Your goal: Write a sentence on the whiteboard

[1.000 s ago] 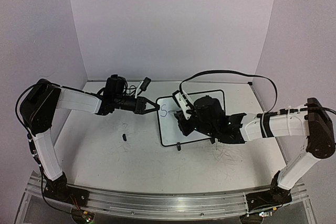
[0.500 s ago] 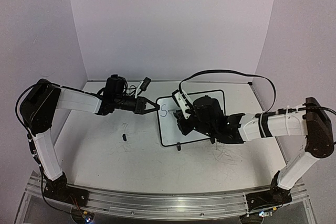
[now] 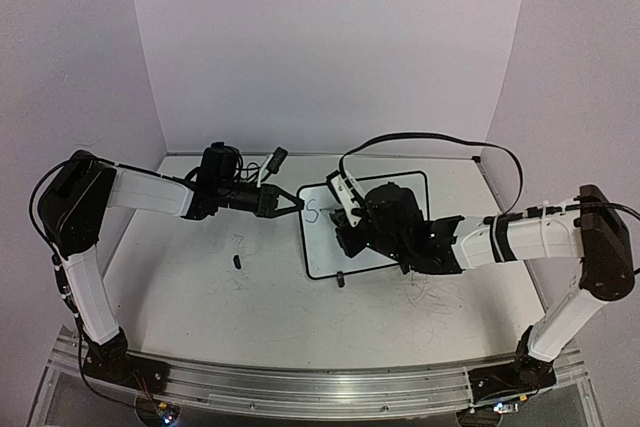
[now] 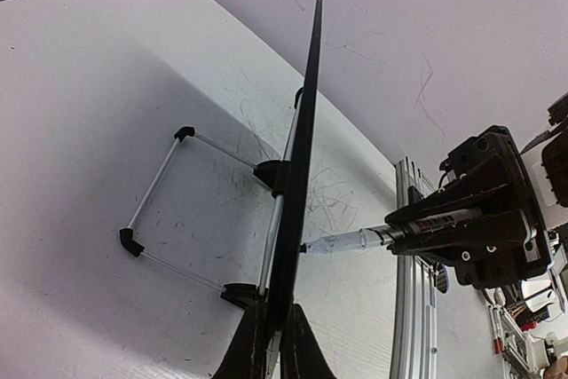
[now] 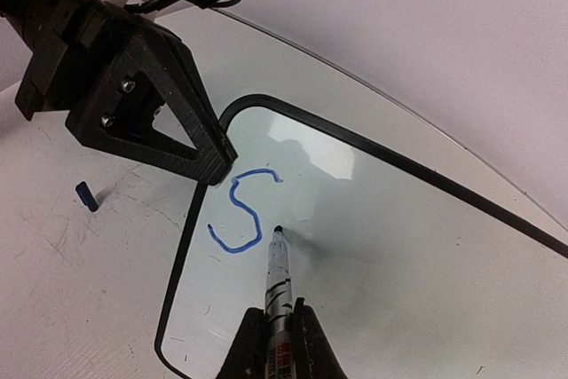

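**Whiteboard Clamped at Edge; One Letter Written**

The glossy white whiteboard point(image 3: 330, 247), framed in thin black with rounded corners, is propped at a tilt on the scuffed white counter point(image 3: 200, 297). Its left edge is clamped between the closed left fingers point(image 5: 211, 155). A slim silver-barrelled marker point(image 5: 277, 272) is gripped by the right fingers point(image 5: 259, 336), its tip touching the board. Of the sentence, only a curved blue "S" point(image 5: 241, 212) is seen, near the board's upper left corner.

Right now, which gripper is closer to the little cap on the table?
Left. The left gripper clamps the whiteboard's edge behind the cap; the right gripper holds a marker over the board, farther.
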